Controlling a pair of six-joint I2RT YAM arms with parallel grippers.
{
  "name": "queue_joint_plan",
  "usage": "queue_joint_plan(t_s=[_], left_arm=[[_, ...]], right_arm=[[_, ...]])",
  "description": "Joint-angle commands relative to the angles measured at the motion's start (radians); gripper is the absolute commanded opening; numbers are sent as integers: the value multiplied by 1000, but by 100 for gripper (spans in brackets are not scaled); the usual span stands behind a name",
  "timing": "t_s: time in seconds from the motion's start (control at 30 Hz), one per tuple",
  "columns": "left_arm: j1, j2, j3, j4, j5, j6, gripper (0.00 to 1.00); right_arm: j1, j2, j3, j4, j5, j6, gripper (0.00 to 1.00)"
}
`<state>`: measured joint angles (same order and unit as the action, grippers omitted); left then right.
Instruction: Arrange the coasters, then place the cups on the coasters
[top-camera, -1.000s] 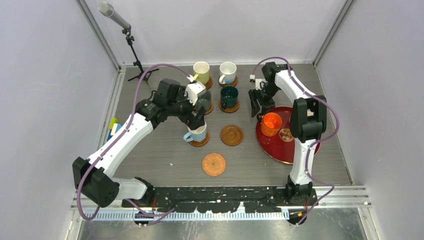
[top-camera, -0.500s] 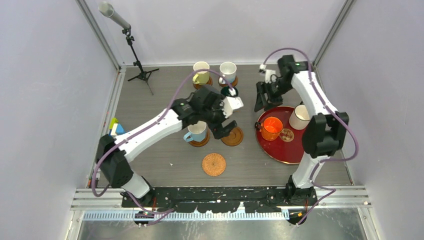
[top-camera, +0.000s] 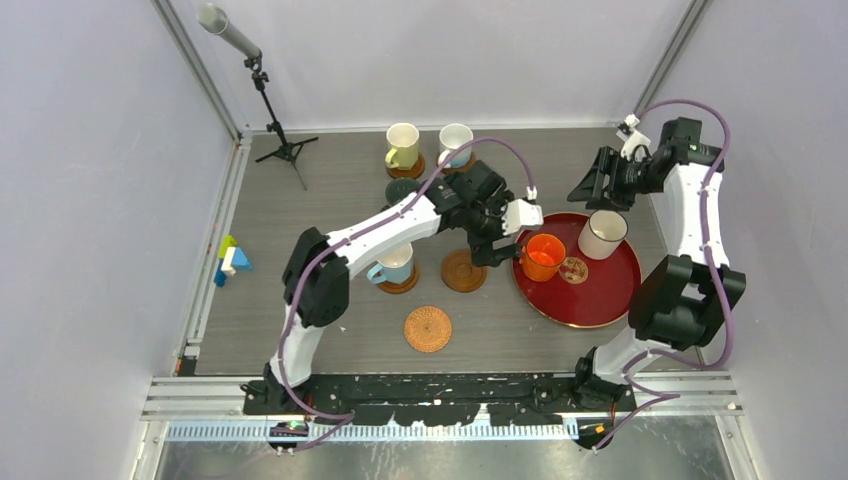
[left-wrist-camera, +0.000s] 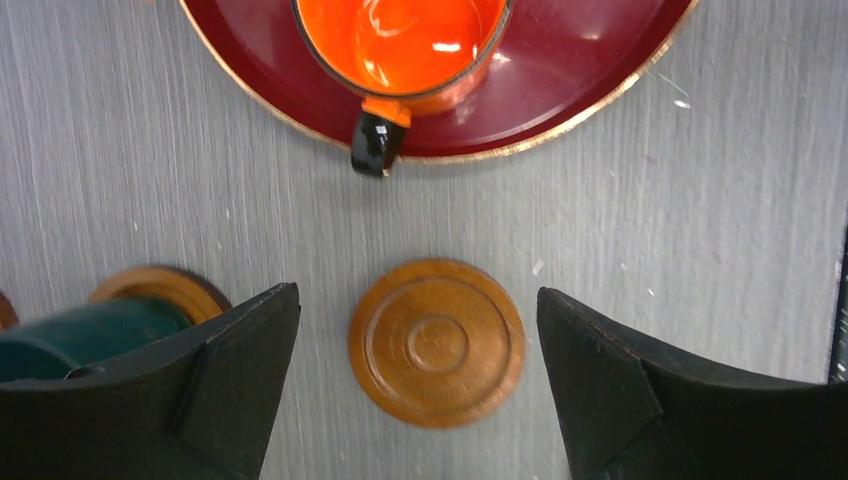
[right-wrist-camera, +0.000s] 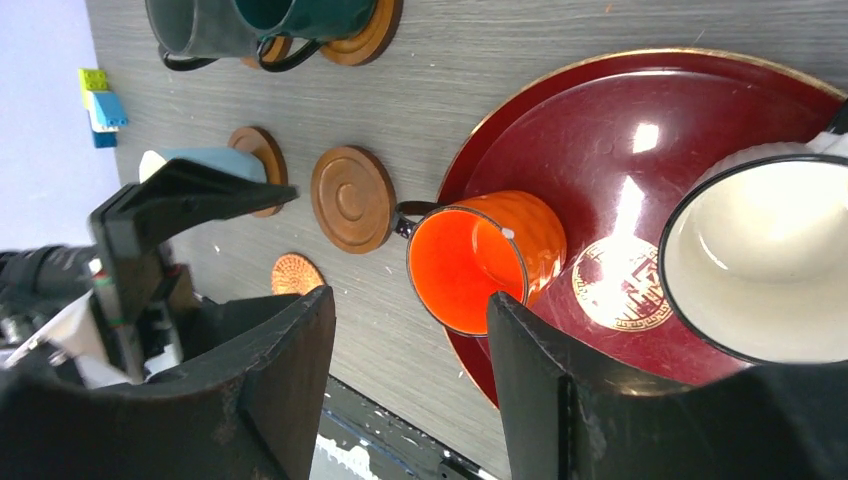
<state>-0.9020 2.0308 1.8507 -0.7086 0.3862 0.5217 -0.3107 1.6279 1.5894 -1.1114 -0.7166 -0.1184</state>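
My left gripper (top-camera: 497, 235) (left-wrist-camera: 415, 293) hangs open and empty over a bare wooden coaster (top-camera: 464, 270) (left-wrist-camera: 437, 341), its fingers on either side of the disc and above it. Just beyond, an orange cup (top-camera: 541, 255) (left-wrist-camera: 400, 40) and a cream cup (top-camera: 602, 233) (right-wrist-camera: 770, 260) stand on the red tray (top-camera: 600, 300). My right gripper (top-camera: 592, 185) (right-wrist-camera: 405, 315) is raised at the back right, open and empty. A woven coaster (top-camera: 428, 328) lies bare. The light-blue cup (top-camera: 392, 265), yellow cup (top-camera: 402, 145) and white cup (top-camera: 455, 140) sit on coasters. The dark green cup (left-wrist-camera: 90, 330) (right-wrist-camera: 300, 15) is on one too.
A grey-teal cup (top-camera: 400, 190) stands partly behind my left arm. A microphone stand (top-camera: 265, 85) is at the back left, and toy blocks (top-camera: 228, 262) lie at the table's left edge. Grey walls close in the table.
My left arm has swung right from the light-blue cup to over the bare coaster. My right arm has pulled back from the tray to the back right, uncovering the cream cup.
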Motion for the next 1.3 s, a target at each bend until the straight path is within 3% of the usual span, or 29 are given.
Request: queue_joint_plan(t_s=[0.0,0.43,0.7,0.93,1.1,1.27], left_arm=[[3,105,130,30,71,76,90],[-14,341,351,-7,82,96,85],[-40,445,479,-76,65,112,64],[-61,475,513,-81,31,119,52],[-73,467,512,-84,25,116,33],[-74,411,486,-35,25,12,3]], right_arm=[[-21,-77,-50,16,-89,-34,62],[-88,-106,-109,-67,-141,-160,62],[-123,-72,-106,-106,-163,-211,62],[-150,-49,-76,-159,-176,-260,62],[-164,-45,-72,-172,-181,-273,62],[-165,-42,-73,-199,-202,-289,62]])
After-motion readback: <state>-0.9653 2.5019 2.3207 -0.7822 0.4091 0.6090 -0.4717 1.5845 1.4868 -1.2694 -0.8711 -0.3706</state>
